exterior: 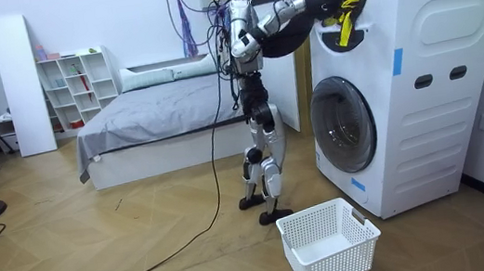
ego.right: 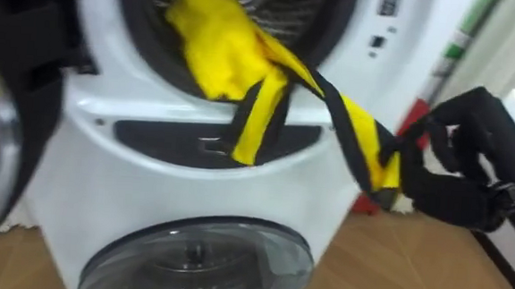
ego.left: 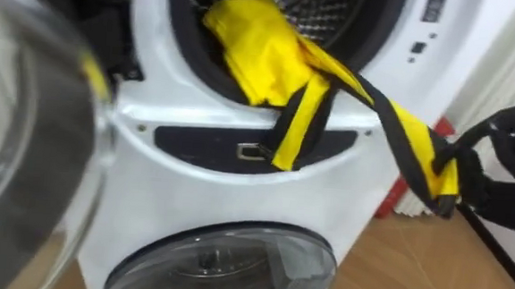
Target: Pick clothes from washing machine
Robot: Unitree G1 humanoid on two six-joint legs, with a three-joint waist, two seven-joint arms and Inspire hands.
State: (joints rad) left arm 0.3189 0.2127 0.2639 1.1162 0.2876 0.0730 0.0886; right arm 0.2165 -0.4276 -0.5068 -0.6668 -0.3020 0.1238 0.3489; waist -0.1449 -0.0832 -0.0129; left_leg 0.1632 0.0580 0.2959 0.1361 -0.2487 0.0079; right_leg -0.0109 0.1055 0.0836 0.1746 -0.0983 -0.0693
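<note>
Yellow garment (ego.left: 250, 50) with black trim lies mostly bunched in the mouth of the upper drum (ego.left: 337, 15), up and to the left of the right hand (ego.left: 493, 177). One long strap-like end is stretched taut down to that hand, and a second loop hangs over the drum rim onto the dark recessed panel (ego.left: 248, 148). The right hand is clamped on the tip of the taut end, its dark fingers (ego.right: 409, 158) curled round the cloth. The step in hand looks like drawing the garment out. It would go best as a steady pull outward and a little upward, so the bulk rides over the lip of the rim and does not drag against it. The grip sits on the very tip of the cloth and may slip, so a gentle pull suits it. The hanging loop could catch on the panel's small latch. The open glass door (ego.left: 24, 148) stands far to the hand's left, clear of the pull line. The lower machine's round door (ego.left: 224, 259) is below and to the left. A red object (ego.left: 397, 202) stands just behind the hand by the machine's side. A white basket (exterior: 329, 241) waits on the floor, far below the hand, in front of the lower machine.
</note>
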